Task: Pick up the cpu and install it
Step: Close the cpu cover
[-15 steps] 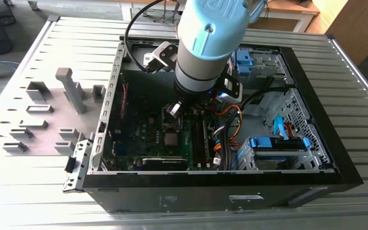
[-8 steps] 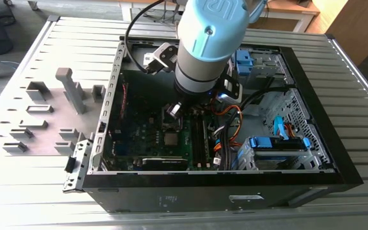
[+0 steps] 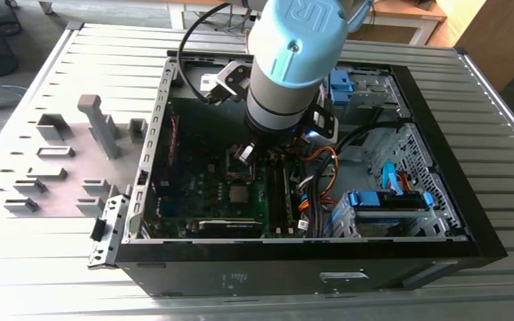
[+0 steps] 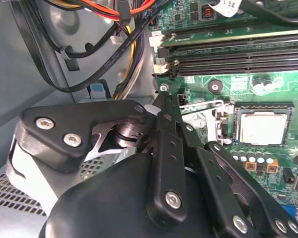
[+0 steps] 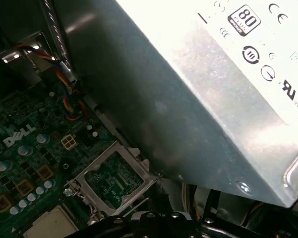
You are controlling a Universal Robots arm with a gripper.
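I'm looking into one open black sheet-metal computer case [image 3: 284,284] lying across the middle of the ribbed metal desk [image 3: 507,167]. One arm [image 3: 297,47], a smooth pale-blue and grey cylinder, is reaching down into it.

The cpu [image 4: 262,128] is lying flat in its black-framed square socket [image 4: 262,105], near the middle of the green motherboard [image 4: 283,91]. It is one thin square chip with a dull silvery-grey metal top. One bare-metal load plate [image 5: 94,166] is standing open beside it, a thin frame with the board showing through.

In the second wrist view the gripper [image 4: 158,105], made of matt black links pinned with shiny round bolt heads, is hanging just beside the socket and is not touching the cpu. The gripper is clenched.

I'm counting what look like four long black memory slots [image 4: 238,64] along the board, with a bundle of orange, yellow and black cables [image 4: 99,6] past their ends.

One brushed grey power-supply box [image 5: 203,89] is carrying a pale label with dark printed marks, and the board is showing white lettering.

Several grey plastic holder blocks [image 3: 51,127] are standing at the desk edge on the exterior view's left.
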